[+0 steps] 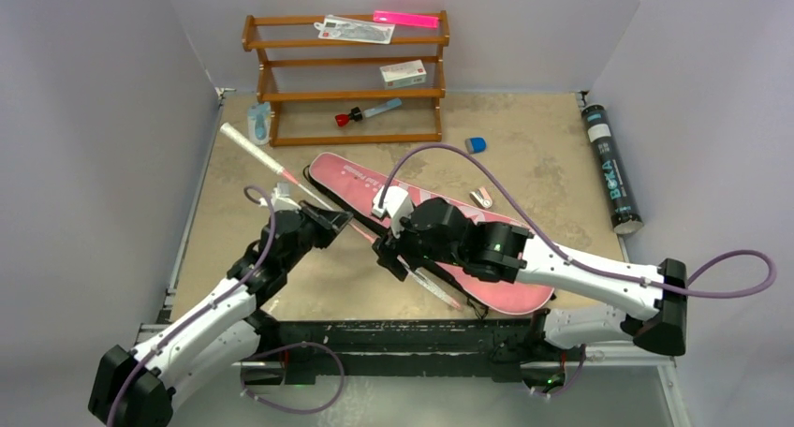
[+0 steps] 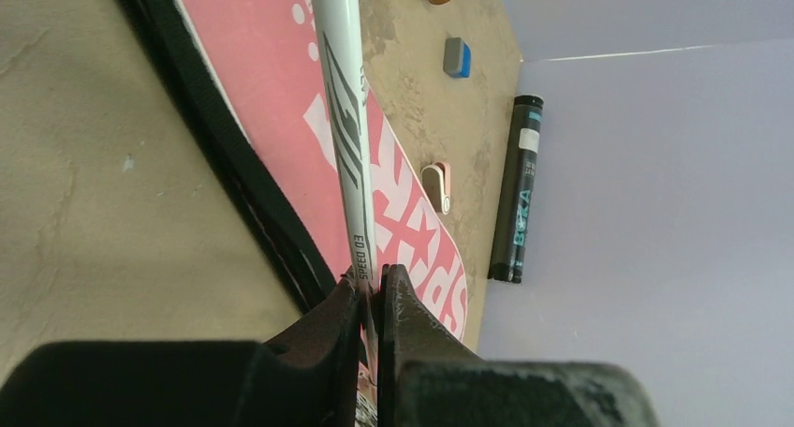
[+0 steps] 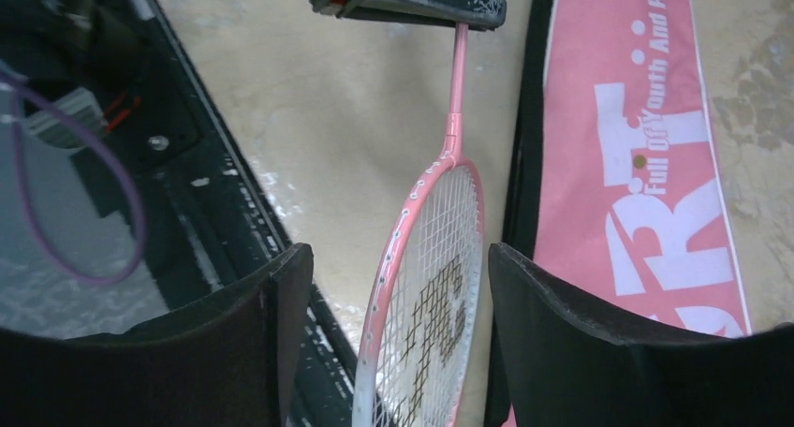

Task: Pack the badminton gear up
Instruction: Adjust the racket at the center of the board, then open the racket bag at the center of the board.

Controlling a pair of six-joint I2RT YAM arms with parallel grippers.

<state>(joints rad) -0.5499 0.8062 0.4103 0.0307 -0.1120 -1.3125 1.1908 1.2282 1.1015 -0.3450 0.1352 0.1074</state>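
Beside the pink bag (image 1: 348, 174) edge, left tool (image 2: 375, 287) clamped on racket shaft (image 2: 349, 137), right tool (image 3: 393, 254) open

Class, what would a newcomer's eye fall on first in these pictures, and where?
The pink-framed badminton racket near the middle of the table: the left gripper is shut on its white shaft, the right gripper open around its strung head. Beside it lies the long pink fabric bag lettered SPORT; a long black tube rests along the right edge.
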